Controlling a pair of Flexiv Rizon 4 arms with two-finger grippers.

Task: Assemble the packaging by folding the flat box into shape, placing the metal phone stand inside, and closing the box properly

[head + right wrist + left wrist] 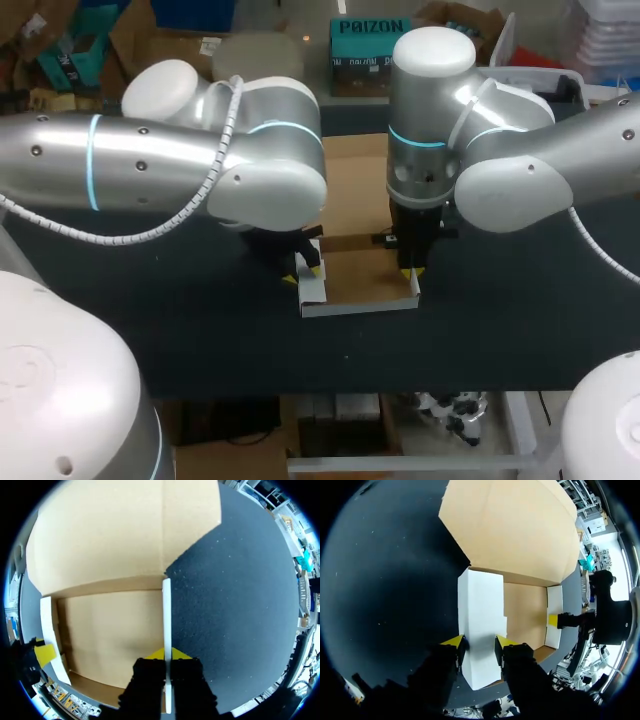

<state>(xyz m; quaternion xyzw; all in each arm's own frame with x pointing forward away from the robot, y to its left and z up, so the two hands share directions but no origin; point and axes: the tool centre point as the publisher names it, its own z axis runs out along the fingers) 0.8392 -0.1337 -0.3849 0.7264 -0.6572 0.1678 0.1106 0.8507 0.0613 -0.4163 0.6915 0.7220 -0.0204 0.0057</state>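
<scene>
Clamping left hand (479,644) on left wall (480,600) of box (365,275), right hand (167,654) on right wall (166,610); doing the folding step, next probably needing walls locked upright.

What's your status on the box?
Left tool closing on left side wall. Right tool shut on right side wall. Box half-formed, lid open. No phone stand in view.

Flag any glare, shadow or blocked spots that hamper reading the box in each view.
Head view: glare on the left arm; it and the right arm cover much of the box. Left wrist view: table near black, white flap bright but legible. Right wrist view: the right gripper masks the near end of the wall.
</scene>
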